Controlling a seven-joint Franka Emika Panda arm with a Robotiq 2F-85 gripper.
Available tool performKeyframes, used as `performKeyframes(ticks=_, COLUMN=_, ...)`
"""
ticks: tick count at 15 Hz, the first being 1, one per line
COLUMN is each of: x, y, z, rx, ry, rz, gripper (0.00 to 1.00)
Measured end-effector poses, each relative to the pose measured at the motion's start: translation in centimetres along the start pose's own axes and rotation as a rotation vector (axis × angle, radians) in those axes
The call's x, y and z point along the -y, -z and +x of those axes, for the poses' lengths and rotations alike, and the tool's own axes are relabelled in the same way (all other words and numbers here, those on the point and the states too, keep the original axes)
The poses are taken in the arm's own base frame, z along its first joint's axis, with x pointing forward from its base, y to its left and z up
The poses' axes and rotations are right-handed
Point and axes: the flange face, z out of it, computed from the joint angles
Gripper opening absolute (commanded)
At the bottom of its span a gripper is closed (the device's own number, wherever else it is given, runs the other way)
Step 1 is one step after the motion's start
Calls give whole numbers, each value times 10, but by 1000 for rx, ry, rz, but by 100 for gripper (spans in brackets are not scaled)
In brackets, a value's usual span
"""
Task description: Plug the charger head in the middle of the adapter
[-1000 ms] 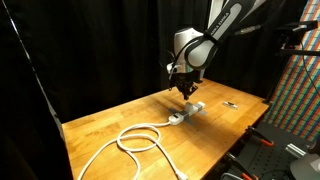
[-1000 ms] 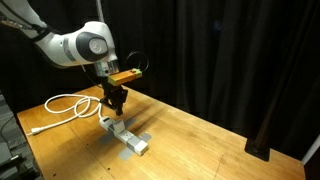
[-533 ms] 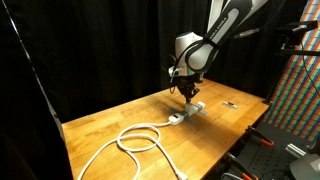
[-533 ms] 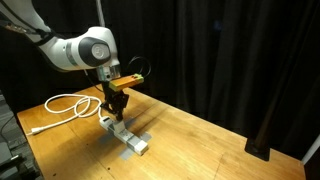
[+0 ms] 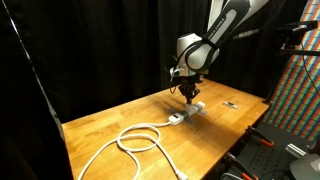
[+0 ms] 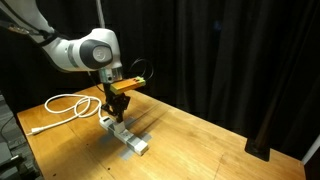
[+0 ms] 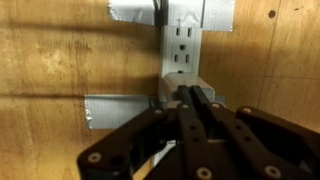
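- The cord (image 5: 140,140) loops on the near part of the wooden table (image 5: 100,125) and hasn't budged.
- The gripper (image 5: 189,97) has crept a touch right and lower over the adapter (image 5: 187,111). My guess is it's pressing down on the charger head already on the adapter.
- The fingers (image 7: 187,105) sit close together. I can't tell if they pinch the charger head (image 7: 165,94), a pale block barely showing at the tips.
- Grey tape (image 7: 120,110) pins the adapter down.
- Black curtains (image 5: 100,50) hang behind.
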Motion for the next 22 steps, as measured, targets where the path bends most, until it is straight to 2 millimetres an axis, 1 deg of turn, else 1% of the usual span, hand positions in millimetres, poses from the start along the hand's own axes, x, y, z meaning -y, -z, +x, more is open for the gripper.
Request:
performKeyframes(ticks=6, x=0, y=-4, z=-16, rx=-48, ry=-27, rz=10, gripper=10)
performKeyframes(ticks=9, x=0, y=-5, z=-19, rx=-68, ry=-30, rz=13, gripper=11)
performKeyframes(ticks=12, x=0, y=-5, z=-18, rx=-72, ry=-20, rz=14, gripper=11)
performKeyframes(ticks=20, x=0, y=-4, z=-8, rx=-47, ry=57, rz=9, gripper=10)
performKeyframes(ticks=21, x=0, y=-4, z=-7, rx=-44, ry=61, rz=9, gripper=36)
performKeyframes(ticks=22, x=0, y=-4, z=-7, rx=-43, ry=62, rz=9, gripper=37)
